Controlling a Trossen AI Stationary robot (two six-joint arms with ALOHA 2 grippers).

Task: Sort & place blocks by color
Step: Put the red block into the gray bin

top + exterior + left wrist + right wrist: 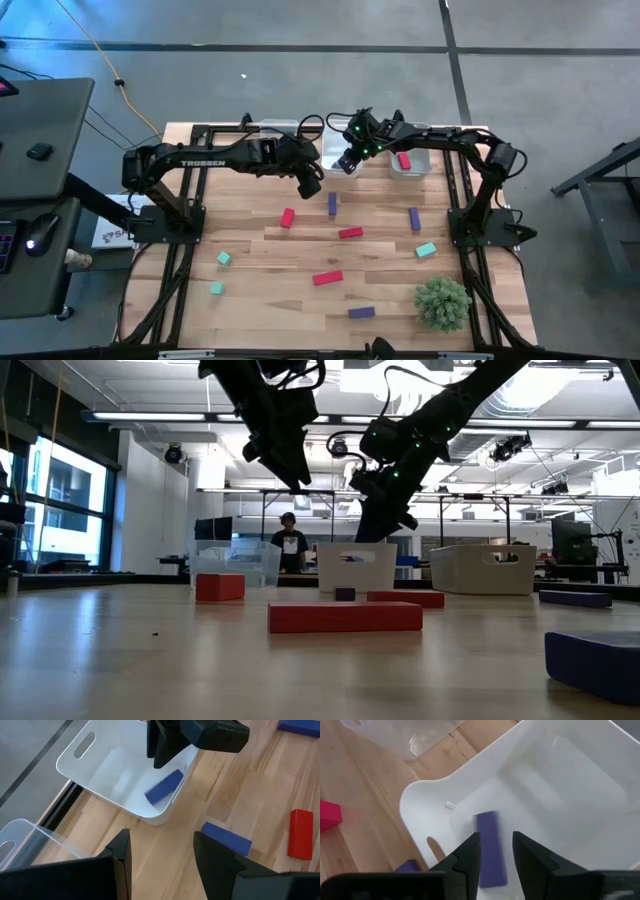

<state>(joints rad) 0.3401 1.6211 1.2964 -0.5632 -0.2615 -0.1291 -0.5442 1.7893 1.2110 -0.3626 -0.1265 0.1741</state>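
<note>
My right gripper is open above the white bin, at the table's far side. A purple bar shows blurred inside that bin, just below the fingers and apart from them; in the left wrist view the bar sits under the right gripper. My left gripper is open and empty beside the bin's near wall, above a purple bar lying flat on the table. Red bars, purple bars and teal pieces lie scattered over the table.
A clear bin stands left of the white one. Another bin to the right holds a red bar. A fuzzy green plant ball sits at the near right. The two grippers hang close together. A person stands in the room beyond.
</note>
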